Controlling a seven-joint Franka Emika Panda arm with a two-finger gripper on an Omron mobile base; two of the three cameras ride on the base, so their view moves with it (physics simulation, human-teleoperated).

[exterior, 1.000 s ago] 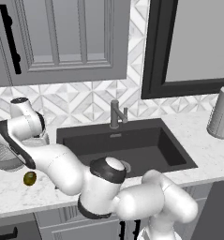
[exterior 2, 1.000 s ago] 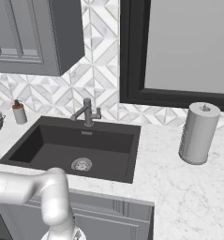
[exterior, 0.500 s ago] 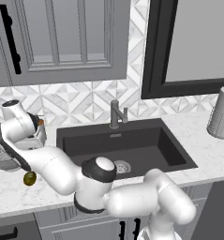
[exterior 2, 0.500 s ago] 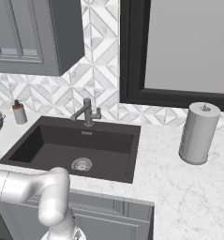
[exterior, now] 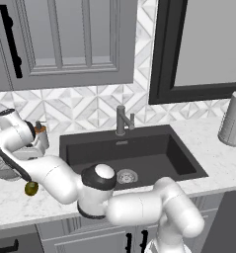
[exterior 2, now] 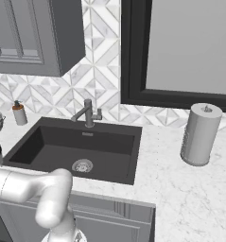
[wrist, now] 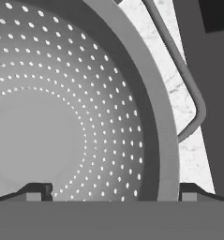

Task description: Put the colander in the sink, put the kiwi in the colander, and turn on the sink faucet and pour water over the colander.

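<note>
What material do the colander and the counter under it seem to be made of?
The colander looks like metal: matte silver-grey, smoothly shaded, with rows of small punched holes and a thin wire handle. The counter looks like polished white marble with faint grey veins, though it may be imitation.

— What sits in the white marble counter (exterior 2: 190, 189)?
— A large rectangular dark charcoal sink (exterior 2: 76, 151) with a round silver drain (exterior 2: 82, 166); a short dark grey metal faucet (exterior 2: 87, 113) stands behind it.
— And beside it?
— A white soap dispenser with a brown pump top (exterior 2: 19, 113) at the left; a grey paper towel roll (exterior 2: 200, 134) upright at the right.
</note>
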